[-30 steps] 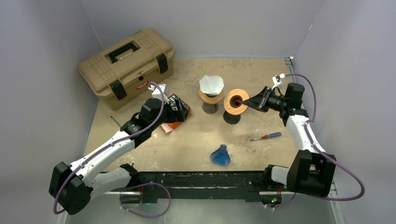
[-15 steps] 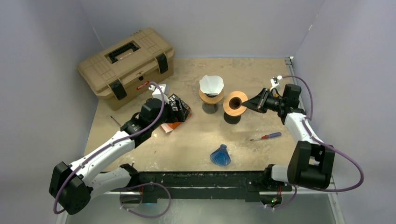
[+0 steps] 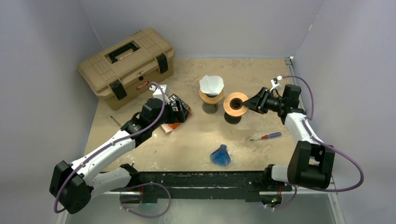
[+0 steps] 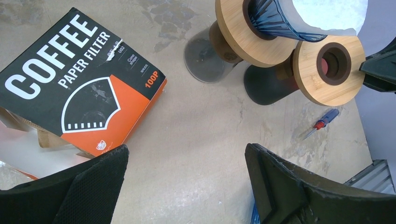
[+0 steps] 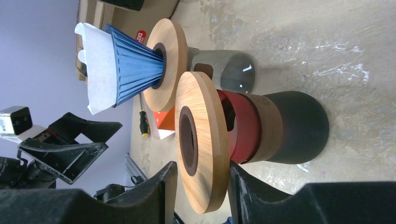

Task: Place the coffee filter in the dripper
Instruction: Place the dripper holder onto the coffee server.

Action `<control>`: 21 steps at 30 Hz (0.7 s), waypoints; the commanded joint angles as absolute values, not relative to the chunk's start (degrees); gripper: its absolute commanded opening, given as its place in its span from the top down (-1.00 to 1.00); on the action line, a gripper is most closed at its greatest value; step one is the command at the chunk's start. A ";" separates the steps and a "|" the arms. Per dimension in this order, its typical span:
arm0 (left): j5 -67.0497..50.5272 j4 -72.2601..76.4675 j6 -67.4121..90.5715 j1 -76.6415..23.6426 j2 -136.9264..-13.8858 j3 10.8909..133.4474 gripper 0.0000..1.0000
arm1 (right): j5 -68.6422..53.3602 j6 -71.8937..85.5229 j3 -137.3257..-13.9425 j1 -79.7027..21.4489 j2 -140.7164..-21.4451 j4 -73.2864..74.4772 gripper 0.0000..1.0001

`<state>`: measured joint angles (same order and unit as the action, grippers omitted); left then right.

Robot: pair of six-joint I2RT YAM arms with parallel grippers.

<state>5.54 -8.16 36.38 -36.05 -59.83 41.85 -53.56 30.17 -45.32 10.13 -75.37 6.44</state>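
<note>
A white paper filter [image 3: 211, 83] sits in a blue dripper on a wooden-ring stand [image 3: 211, 98] at mid table; it also shows in the right wrist view [image 5: 99, 70]. Beside it stands a second stand with an empty wooden ring [image 3: 235, 103]. A loose blue dripper [image 3: 220, 156] lies near the front edge. My right gripper [image 3: 249, 102] is open, its jaws either side of the empty ring's rim [image 5: 208, 154]. My left gripper [image 3: 180, 111] is open and empty over the coffee filter box [image 4: 79, 93].
A tan toolbox [image 3: 126, 65] stands at the back left. A red-and-blue screwdriver [image 3: 266, 136] lies right of centre. A small tool [image 3: 115, 121] lies left of the box. Grey walls close in the table on three sides.
My right gripper has moved slightly left, bringing its jaws over the empty ring's rim. The left arm has shifted very little.
</note>
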 commanded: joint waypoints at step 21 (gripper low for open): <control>-1.97 -3.87 36.84 -39.95 -64.62 43.78 -0.99 | -46.38 26.42 -46.67 10.30 -76.42 5.99 -0.48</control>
<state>-0.34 -7.40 36.40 -36.95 -63.31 42.11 -45.80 26.79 -47.03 10.15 -75.20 9.45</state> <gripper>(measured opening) 0.993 0.735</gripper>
